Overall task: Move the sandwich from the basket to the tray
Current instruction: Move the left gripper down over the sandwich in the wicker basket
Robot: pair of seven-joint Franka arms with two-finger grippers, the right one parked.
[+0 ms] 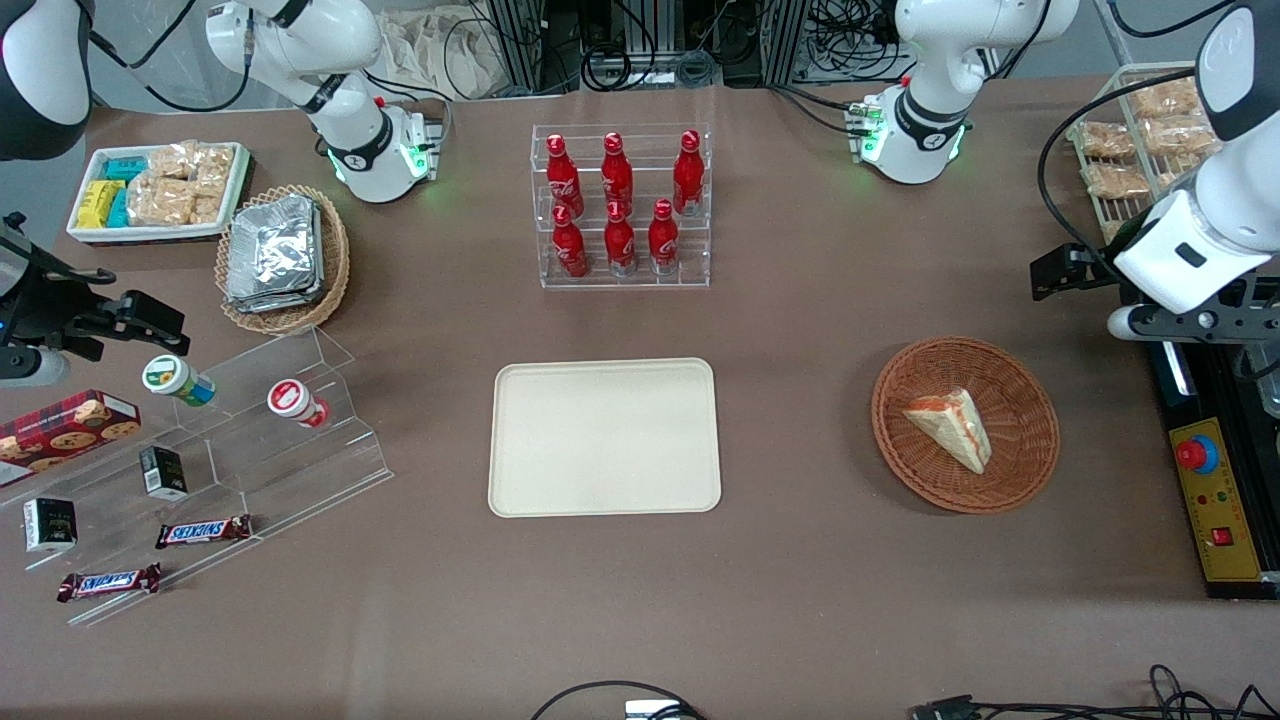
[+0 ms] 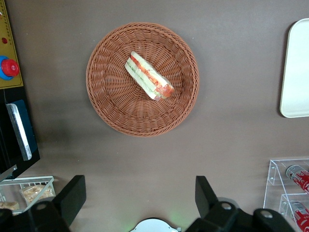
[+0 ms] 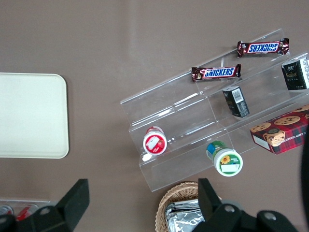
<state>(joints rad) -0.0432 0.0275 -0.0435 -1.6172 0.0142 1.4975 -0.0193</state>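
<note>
The sandwich (image 1: 952,428) is a white bread wedge lying in the reddish-brown wicker basket (image 1: 1030,470). In the left wrist view its cut edge shows red and green layers (image 2: 148,76), in the middle of the basket (image 2: 104,104). The cream-beige tray (image 1: 604,437) lies flat at the table's middle, toward the parked arm from the basket; its corner shows in the wrist view (image 2: 295,72). My left gripper (image 1: 1190,325) (image 2: 139,195) hangs high above the table, a little farther from the front camera than the basket. It is open and holds nothing.
A clear rack of red bottles (image 1: 620,205) stands farther back than the tray. A control box with a red button (image 1: 1215,500) lies beside the basket at the working arm's table end. A wire rack of snack packets (image 1: 1140,140) is at the back corner.
</note>
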